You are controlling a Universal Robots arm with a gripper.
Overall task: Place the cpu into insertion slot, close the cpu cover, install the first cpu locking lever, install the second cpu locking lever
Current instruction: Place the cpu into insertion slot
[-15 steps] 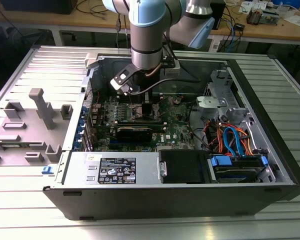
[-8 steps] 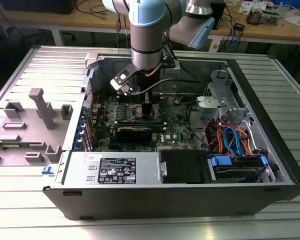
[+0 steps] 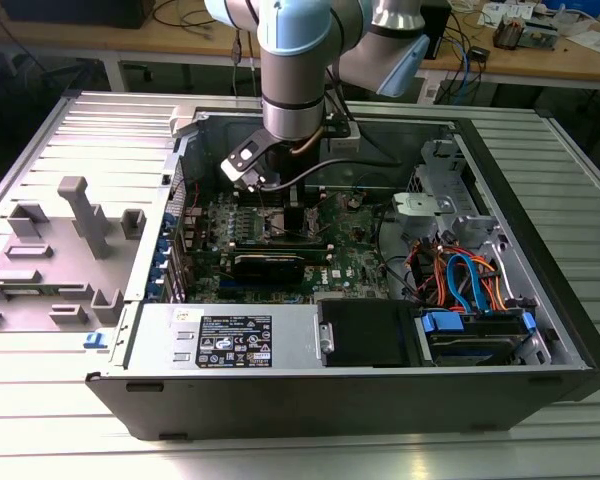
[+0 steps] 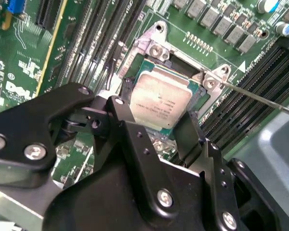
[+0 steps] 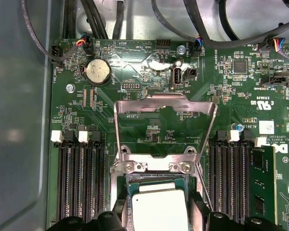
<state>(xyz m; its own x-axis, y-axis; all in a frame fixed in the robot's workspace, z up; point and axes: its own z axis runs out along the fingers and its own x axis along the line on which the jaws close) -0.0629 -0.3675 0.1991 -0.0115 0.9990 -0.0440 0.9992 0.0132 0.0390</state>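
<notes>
Gripper (image 4: 151,111) (image 5: 159,215) is clamped on the cpu (image 4: 161,96) (image 5: 160,209), one black finger against each of two opposite edges in both wrist views. The cpu lies silver top up, level over the slot (image 4: 176,61), inside the silver frame; whether it is fully seated or just above the contacts I cannot tell.

Just past the chip, the cover (image 5: 159,155) stands swung up off the slot on its hinge, its square window showing the green board (image 5: 135,57) behind it. In the second wrist view a thin wire lever (image 4: 260,98) runs off from the frame's corner, not latched down.

Rows of long black memory slots (image 5: 79,178) flank the slot on both sides, and one holds a memory stick (image 5: 262,183). Farther along the board sits a round coin battery (image 5: 97,72), with black cables looping near the board's edge.

In the exterior view the gripper (image 3: 292,215) reaches straight down into the open case (image 3: 280,400), which lies on its side on a ribbed metal counter (image 3: 540,440).
</notes>
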